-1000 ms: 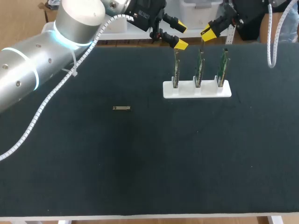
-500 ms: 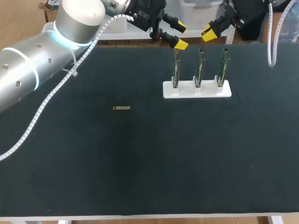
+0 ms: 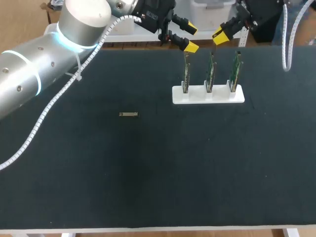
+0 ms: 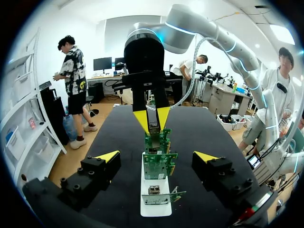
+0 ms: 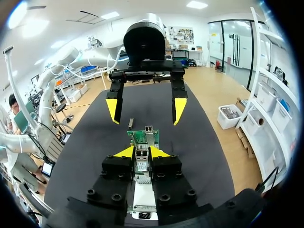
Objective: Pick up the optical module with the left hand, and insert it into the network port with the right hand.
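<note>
Head view: pick-up apparently done, another optical module (image 3: pixel 128 114) lying left-centre; left gripper (image 3: pixel 190 37), spread up top, needn't descend there; right gripper (image 3: pixel 220 34) closed on a module.

optical module (image 3: pixel 128 114): too small for detail | right arm (image 3: pixel 261 17): cut by top edge

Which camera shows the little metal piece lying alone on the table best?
The head view: the metal piece lies alone, fully uncovered. The right wrist view shows only a small sliver past the boards; the left wrist view misses it.
</note>
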You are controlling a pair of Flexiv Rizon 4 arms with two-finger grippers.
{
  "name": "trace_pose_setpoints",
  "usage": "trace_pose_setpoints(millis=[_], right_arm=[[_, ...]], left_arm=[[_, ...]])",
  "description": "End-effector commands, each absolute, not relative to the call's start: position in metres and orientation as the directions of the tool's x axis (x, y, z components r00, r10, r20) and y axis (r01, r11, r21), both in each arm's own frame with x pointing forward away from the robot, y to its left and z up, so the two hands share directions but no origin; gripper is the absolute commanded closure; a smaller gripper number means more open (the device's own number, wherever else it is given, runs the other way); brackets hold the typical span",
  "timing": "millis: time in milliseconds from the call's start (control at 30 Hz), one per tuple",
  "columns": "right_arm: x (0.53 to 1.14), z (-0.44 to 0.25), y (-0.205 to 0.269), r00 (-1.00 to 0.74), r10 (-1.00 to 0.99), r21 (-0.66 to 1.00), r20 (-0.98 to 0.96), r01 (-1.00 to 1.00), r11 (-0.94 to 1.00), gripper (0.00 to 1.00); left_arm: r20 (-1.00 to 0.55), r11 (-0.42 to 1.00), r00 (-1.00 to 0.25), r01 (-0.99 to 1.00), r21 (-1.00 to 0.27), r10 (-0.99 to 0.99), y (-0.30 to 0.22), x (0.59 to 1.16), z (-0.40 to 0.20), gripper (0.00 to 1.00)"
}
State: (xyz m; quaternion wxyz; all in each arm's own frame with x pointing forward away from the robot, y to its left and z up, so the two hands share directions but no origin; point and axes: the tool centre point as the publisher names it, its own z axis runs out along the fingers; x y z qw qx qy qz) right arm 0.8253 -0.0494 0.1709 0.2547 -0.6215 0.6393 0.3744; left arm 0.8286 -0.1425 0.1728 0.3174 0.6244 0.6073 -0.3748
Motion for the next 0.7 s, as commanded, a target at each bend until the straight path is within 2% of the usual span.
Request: trace_pose_setpoints(millis=[33, 700], right_arm=[[0.8346, 0.1712, -0.0491, -0.096, -0.606, 0.371, -0.789, -0.861, -0.348, 1.0], [0.8371, 0.1703, -0.05, -0.093, -0.608, 0.367, -0.788, -0.864, -0.344, 1.0]], left_arm=[[-0.854, -0.057, -0.017, 0.997, -0.055, 0.52, -0.1419, 0.826, 0.1726, 0.0], [-0.854, -0.057, -0.017, 0.997, -0.055, 0.52, -0.1419, 0.826, 0.1726, 0.0]])
